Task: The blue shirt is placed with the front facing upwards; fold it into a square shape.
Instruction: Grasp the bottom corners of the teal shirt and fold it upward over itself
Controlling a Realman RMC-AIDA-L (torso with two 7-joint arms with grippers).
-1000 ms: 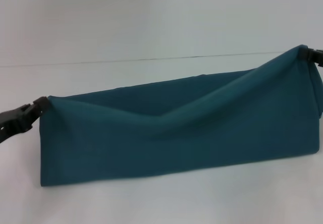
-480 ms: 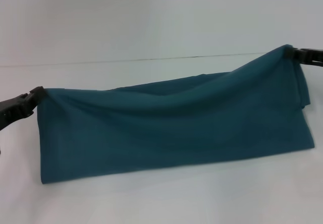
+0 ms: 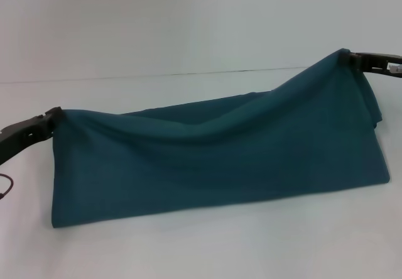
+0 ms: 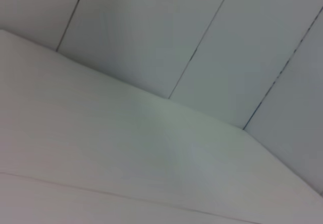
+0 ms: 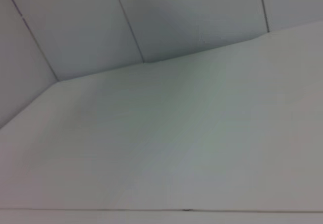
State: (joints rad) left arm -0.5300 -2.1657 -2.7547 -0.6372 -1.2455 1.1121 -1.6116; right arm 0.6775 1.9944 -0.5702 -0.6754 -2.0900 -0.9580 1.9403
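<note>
Both grippers holding the blue shirt (image 3: 213, 159) up by its top corners.

We've got the left gripper (image 3: 55, 114) clenched on the left corner, low, and the right gripper (image 3: 349, 57) clenched on the right corner, higher (top edge sags between them). Shirt's bottom edge rests on the white bench (image 3: 201, 247). Wrist views show only bench and wall.

Blue shirt (image 3: 213, 159) folded lengthwise, both ends lifted.

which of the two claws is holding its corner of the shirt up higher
The right claw: it holds its end of the dark teal-blue cotton shirt clearly higher than the left claw holds the other end.
</note>
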